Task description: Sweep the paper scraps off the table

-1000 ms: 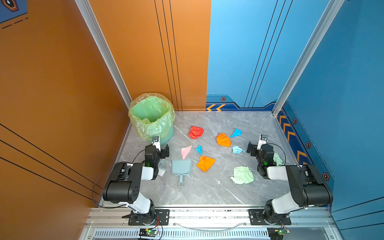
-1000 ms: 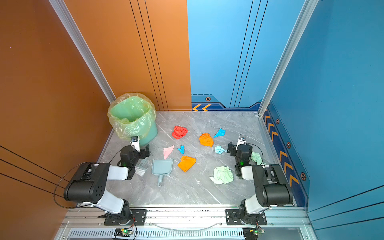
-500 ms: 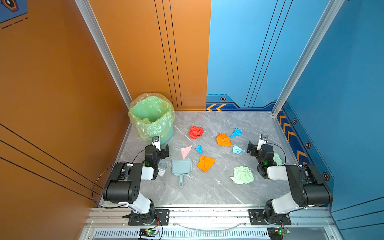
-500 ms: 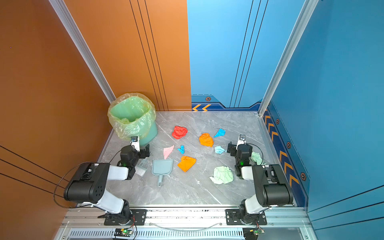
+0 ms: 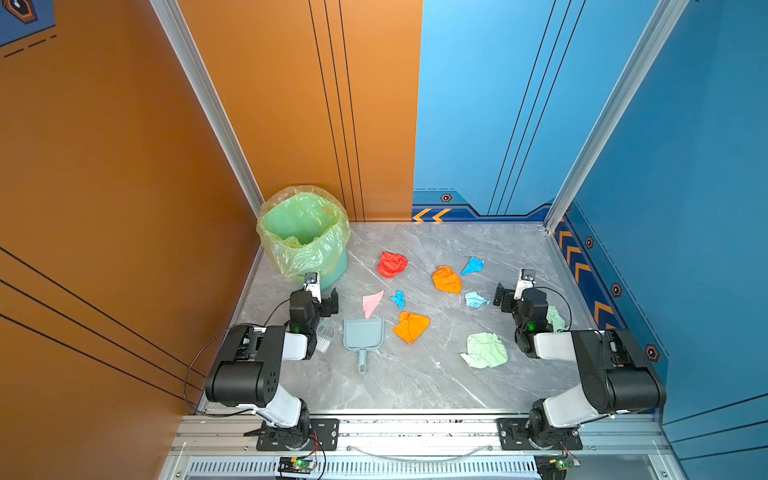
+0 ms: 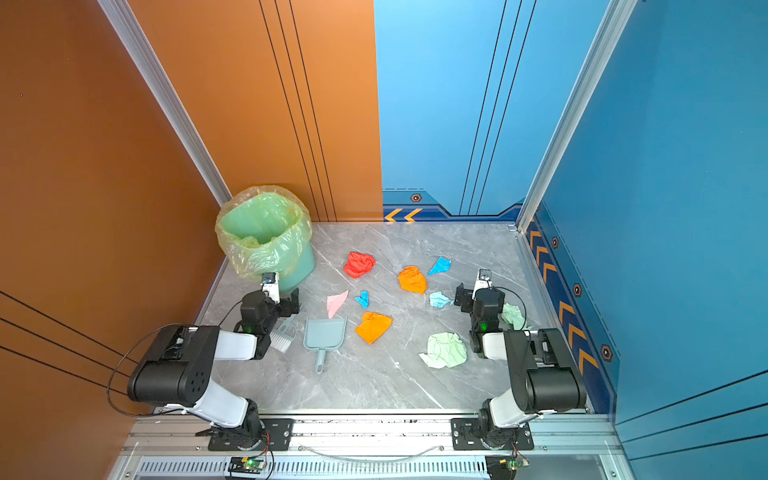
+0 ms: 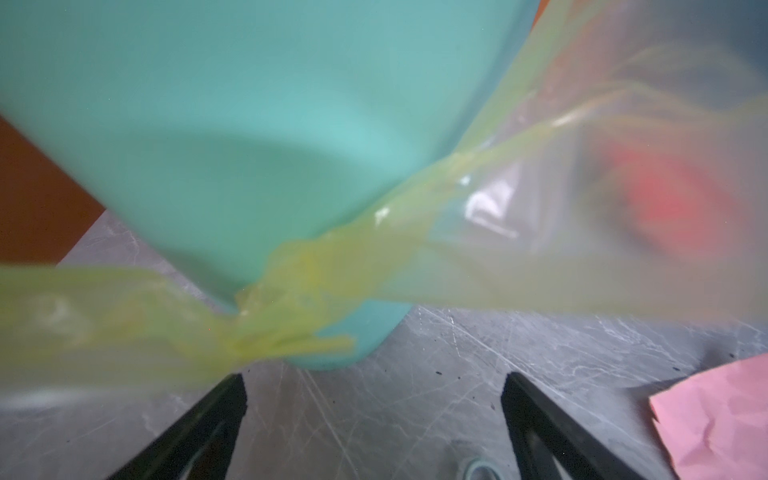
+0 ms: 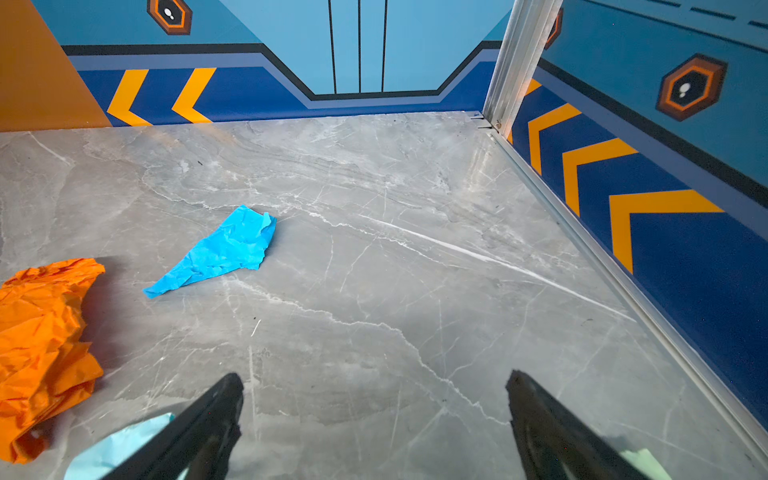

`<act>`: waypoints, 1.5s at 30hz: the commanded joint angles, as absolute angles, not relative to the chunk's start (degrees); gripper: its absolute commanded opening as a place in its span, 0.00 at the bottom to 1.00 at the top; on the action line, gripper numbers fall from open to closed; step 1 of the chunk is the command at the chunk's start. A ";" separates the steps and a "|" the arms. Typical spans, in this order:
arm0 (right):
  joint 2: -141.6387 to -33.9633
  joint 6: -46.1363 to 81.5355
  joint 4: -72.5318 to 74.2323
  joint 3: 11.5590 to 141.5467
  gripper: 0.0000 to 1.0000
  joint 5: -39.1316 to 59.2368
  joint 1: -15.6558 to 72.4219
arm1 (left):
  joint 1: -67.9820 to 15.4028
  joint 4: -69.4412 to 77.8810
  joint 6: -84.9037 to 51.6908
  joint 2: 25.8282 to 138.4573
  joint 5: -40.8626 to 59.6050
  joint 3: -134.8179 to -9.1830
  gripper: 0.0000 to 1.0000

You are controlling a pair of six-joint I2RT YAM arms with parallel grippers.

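Lying spread over the middle of the tabletop (image 5: 415, 386), the scraps (image 5: 447, 279) all sit from 12 to 3 o'clock of the dustpan (image 5: 363, 332), whose long axis runs 12 to 6, handle (image 5: 361, 362) at 6. In both top views the left tool (image 5: 313, 301) stands open and empty, pointed at the bin (image 5: 303, 232). The brush (image 5: 324, 337) is just at its 6 o'clock (half tucked under that arm (image 5: 296, 345)), so this arm looks nearer to both implements. The right tool (image 5: 519, 297), likewise open and empty, has a light blue scrap (image 5: 476, 299) at its 9 o'clock.

Left wrist view: spread fingers (image 7: 199, 432), bin close ahead, nothing between.

Right wrist view: bare tabletop between the fingers, a bright blue scrap (image 8: 224, 249) well ahead.
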State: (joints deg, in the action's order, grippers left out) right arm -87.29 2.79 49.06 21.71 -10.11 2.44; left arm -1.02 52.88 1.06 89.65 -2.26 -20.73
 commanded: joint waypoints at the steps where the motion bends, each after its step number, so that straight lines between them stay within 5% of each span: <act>1: -87.71 3.18 49.22 21.97 1.00 -9.20 2.02 | -0.53 52.38 1.29 89.40 -1.28 -21.87 0.98; 15: -83.74 2.39 46.15 22.10 1.00 -12.29 3.69 | -1.51 52.01 3.96 87.53 2.21 -21.10 0.98; 26: -74.81 2.93 15.62 34.31 1.00 -6.27 5.52 | -2.88 46.71 5.18 81.38 1.81 -21.09 0.98; 34: -78.16 2.73 -6.11 49.84 1.00 0.35 7.64 | -8.30 18.59 5.80 71.45 -1.00 -28.82 0.98; 45: -79.95 1.92 -8.70 52.18 1.00 4.70 9.64 | -15.98 -11.95 6.32 57.24 -14.36 -34.64 0.97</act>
